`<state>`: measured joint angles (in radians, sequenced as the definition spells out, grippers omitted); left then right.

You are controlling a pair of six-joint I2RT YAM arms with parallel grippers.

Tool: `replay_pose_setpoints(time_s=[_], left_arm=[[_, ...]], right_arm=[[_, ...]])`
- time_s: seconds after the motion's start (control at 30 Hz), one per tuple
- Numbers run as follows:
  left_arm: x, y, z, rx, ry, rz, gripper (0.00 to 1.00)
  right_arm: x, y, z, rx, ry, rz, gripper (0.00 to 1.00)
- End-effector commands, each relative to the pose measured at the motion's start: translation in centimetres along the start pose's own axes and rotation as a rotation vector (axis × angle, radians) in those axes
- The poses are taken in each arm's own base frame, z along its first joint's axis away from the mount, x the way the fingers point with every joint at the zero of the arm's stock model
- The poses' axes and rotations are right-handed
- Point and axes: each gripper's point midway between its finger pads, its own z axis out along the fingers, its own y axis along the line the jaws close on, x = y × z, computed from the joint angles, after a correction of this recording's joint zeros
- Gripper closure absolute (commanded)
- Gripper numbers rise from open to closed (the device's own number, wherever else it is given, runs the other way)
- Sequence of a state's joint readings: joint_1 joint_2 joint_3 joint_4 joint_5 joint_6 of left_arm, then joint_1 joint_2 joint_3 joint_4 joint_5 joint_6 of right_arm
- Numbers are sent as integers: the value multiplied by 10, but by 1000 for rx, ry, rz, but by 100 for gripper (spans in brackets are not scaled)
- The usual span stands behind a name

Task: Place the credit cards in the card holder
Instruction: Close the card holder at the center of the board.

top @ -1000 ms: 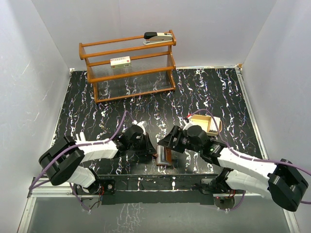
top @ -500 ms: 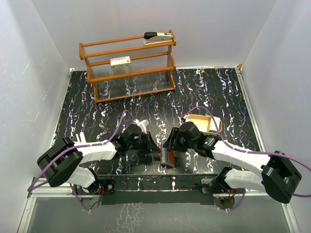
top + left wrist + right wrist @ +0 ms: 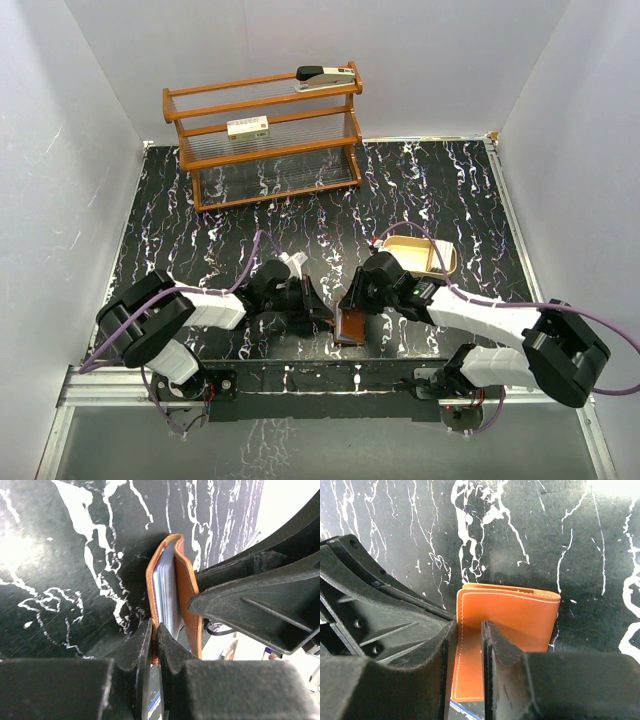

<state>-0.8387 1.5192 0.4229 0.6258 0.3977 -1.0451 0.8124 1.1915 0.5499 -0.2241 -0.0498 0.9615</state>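
L jaws (image 3: 154, 645) pinch one card holder (image 3: 172, 590) flap, R jaws (image 3: 469, 645), still partly open, press against the other, keeping credit cards (image 3: 164, 592) inside.

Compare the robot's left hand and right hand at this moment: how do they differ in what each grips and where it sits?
The left hand pinches one thin edge of the card holder, where pale card edges show; the right hand straddles a broad leather face. In the top view the left hand sits left of the holder, the right hand right of it. Only the left is closed on the holder, held between them.
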Motion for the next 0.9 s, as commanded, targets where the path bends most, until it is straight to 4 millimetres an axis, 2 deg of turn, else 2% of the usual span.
replay_pose_setpoints(time_s=[0.0,0.17,0.37,0.5,0.67,0.87], left_arm=[[1,1,-6,22,-2,-7,92],[-3,20,-13,-111,-21,37,88],[3,42,-26,-212,-33,25,85],[-1,36,-26,-208,-21,78,75],[-4,29,-23,-219,30,164,66],[7,36,-22,-234,77,202,60]], right_arm=[[-1,-12,13,57,-11,-32,79],[12,-34,27,124,31,-37,80],[19,-44,31,145,49,-33,81],[18,-41,29,132,38,-25,81],[15,-41,27,131,26,-29,81],[14,-40,28,132,22,-29,81]])
